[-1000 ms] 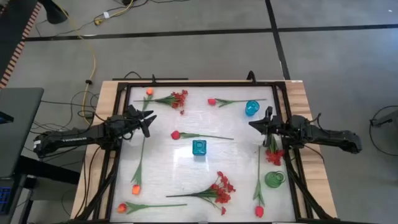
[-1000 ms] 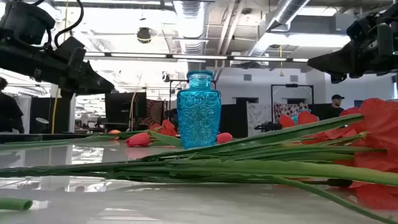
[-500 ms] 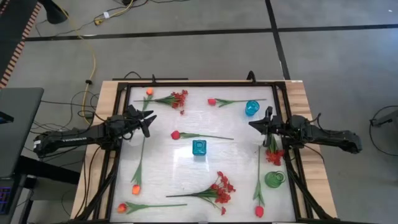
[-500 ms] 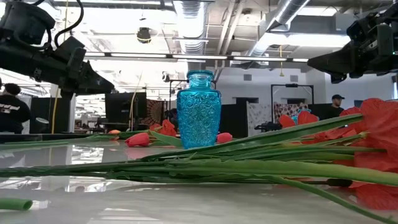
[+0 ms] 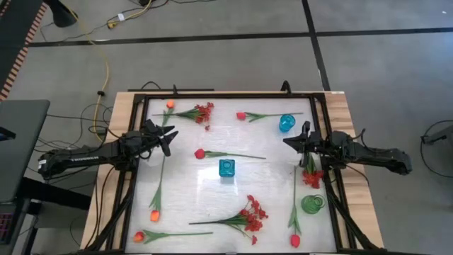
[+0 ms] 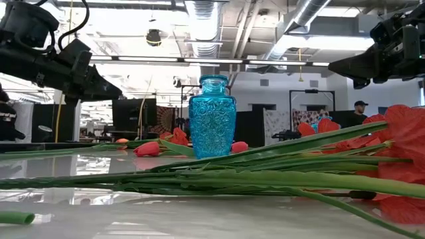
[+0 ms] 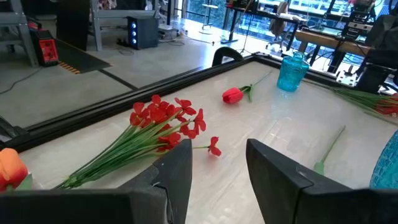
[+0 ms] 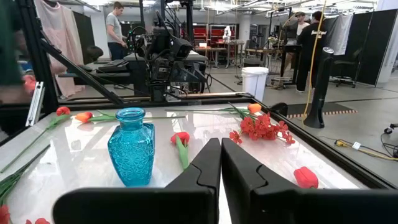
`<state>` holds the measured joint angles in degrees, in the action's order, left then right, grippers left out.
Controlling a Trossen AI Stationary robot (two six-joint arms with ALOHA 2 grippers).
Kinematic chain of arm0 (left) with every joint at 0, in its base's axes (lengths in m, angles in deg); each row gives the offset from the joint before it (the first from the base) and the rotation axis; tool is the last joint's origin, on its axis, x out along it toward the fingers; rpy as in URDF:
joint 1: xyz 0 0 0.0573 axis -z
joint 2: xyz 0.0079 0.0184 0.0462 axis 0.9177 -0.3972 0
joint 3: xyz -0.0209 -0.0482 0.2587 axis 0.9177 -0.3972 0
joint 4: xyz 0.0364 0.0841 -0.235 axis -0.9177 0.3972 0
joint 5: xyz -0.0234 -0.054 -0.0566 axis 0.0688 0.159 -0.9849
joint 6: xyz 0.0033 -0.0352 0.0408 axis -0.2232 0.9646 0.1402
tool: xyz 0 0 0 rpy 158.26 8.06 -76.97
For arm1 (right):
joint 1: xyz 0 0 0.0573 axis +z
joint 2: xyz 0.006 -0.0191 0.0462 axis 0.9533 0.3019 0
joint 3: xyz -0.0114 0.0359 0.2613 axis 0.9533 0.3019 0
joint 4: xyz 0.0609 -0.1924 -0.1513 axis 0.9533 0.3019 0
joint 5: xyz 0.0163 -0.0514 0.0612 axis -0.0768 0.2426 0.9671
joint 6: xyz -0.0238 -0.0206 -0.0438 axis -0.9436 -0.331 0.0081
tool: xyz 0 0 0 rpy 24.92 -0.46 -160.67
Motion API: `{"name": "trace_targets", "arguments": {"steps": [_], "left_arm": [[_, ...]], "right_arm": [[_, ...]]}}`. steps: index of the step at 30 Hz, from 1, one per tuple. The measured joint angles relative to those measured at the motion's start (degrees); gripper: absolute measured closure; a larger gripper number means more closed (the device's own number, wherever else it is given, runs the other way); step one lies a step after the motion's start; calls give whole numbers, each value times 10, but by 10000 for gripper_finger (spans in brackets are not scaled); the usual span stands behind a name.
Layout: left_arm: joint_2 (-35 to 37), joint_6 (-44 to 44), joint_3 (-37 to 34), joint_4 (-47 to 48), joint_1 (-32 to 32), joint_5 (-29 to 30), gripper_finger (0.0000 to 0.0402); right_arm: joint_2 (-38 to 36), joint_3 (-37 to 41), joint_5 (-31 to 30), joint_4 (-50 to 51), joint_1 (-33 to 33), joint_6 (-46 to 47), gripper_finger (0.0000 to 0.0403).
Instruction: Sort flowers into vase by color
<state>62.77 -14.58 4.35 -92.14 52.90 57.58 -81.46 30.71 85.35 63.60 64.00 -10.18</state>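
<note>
Centrally, a blue vase (image 5: 226,168) stands among scattered flowers (image 5: 243,217).

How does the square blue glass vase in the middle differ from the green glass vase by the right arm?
The square blue glass vase is blue and stands mid-table, apart from the flowers; the green glass vase is green, round from above, and sits at the right edge beside a red-budded stem. Both stand upright.

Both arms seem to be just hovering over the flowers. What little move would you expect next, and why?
Probably the left pincer, open and empty, dips toward the bushy spray of small red blossoms lying on the table just ahead of it. No loose flower has been lifted yet, and the right pincer is shut and holds nothing.
</note>
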Motion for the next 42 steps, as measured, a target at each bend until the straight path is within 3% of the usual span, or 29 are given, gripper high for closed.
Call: {"name": "trace_targets", "arguments": {"steps": [33,36,42], "left_arm": [[0,4,0,0,0,0,262],[0,65,0,0,0,-15,262],[0,273,0,9,0,-107,262]], "right_arm": [[0,0,0,0,0,0,360],[0,0,0,0,0,0,360],[0,0,0,0,0,0,360]]}}
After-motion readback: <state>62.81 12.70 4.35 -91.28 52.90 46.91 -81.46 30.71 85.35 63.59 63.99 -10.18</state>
